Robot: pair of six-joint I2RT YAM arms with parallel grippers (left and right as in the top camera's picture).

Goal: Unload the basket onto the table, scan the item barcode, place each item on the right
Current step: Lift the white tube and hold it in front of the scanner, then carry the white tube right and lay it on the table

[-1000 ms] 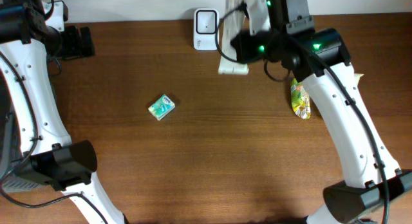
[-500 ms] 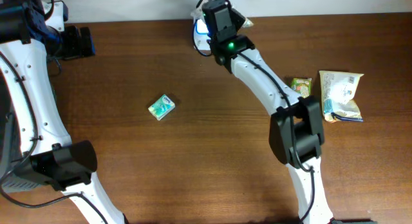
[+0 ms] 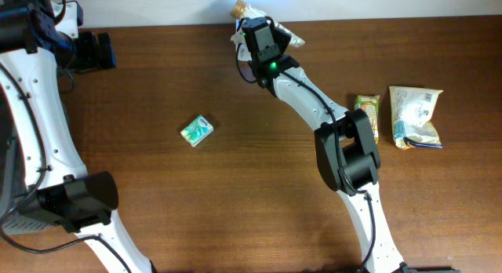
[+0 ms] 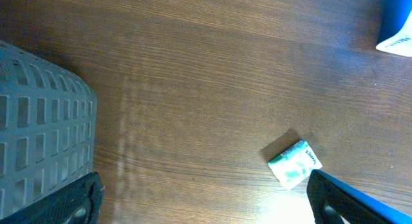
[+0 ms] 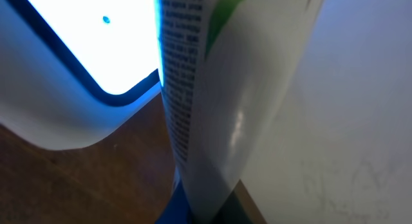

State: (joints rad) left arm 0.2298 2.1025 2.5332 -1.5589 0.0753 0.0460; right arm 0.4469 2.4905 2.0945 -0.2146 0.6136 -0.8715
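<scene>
Your right gripper [image 3: 259, 26] was clenched on a packet [image 5: 219, 89] at the middle of the worktop's [image 3: 235, 194] far edge, holding it close in front of the scanner [image 5: 71, 63], whose window glowed bright white. The packet looked glossy white, with a column of fine black print down one side and a green patch at one end. Your left gripper [image 4: 206, 208] hung near the far left corner, fingers spread wide and empty. Its camera looked down on a small green box [image 4: 294, 164] and a grey basket [image 4: 38, 121].
</scene>
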